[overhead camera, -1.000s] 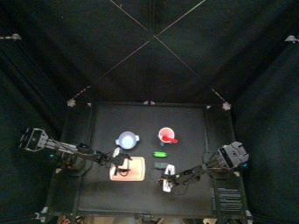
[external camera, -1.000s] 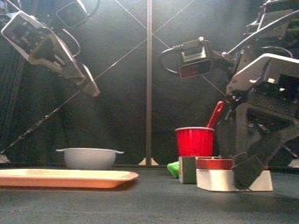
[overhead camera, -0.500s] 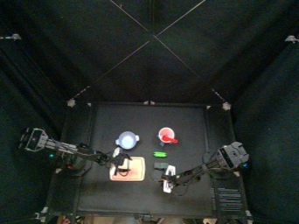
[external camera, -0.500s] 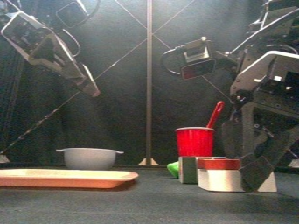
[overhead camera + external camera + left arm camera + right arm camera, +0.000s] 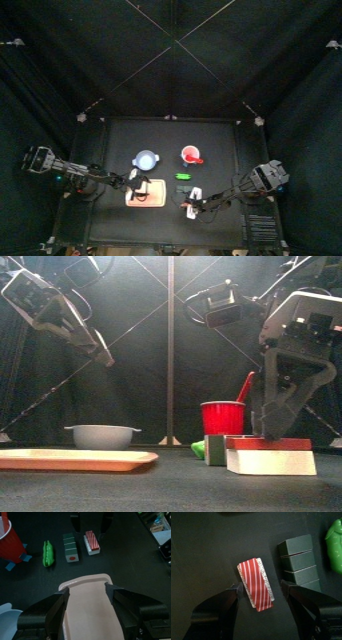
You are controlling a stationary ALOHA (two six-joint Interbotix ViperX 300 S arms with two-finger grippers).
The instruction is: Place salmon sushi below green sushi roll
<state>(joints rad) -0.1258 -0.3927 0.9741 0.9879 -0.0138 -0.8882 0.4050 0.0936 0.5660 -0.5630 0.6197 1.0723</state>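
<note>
The salmon sushi point(image 5: 256, 583), red-and-white striped on a white base, lies on the table point(image 5: 271, 456) point(image 5: 92, 542). A dark green segmented block point(image 5: 301, 562) point(image 5: 69, 547) lies right beside it. Past that block is the green pea pod point(image 5: 47, 553) point(image 5: 334, 534) point(image 5: 183, 176), a bright green bumpy piece. My right gripper point(image 5: 274, 431) point(image 5: 261, 587) hangs open just above the salmon sushi, one jaw on each side, not touching it. My left gripper point(image 5: 87, 594) point(image 5: 100, 356) stands open, raised over the pink tray point(image 5: 87, 617) point(image 5: 74, 460).
A red cup point(image 5: 223, 417) point(image 5: 194, 154) with a red utensil in it stands behind the green pieces. A pale blue bowl point(image 5: 103, 436) point(image 5: 144, 158) sits behind the tray. Black curtains close in on the back, left and right of the table.
My right gripper has lifted straight up off the salmon sushi, which stays on the table. The left arm has not moved.
</note>
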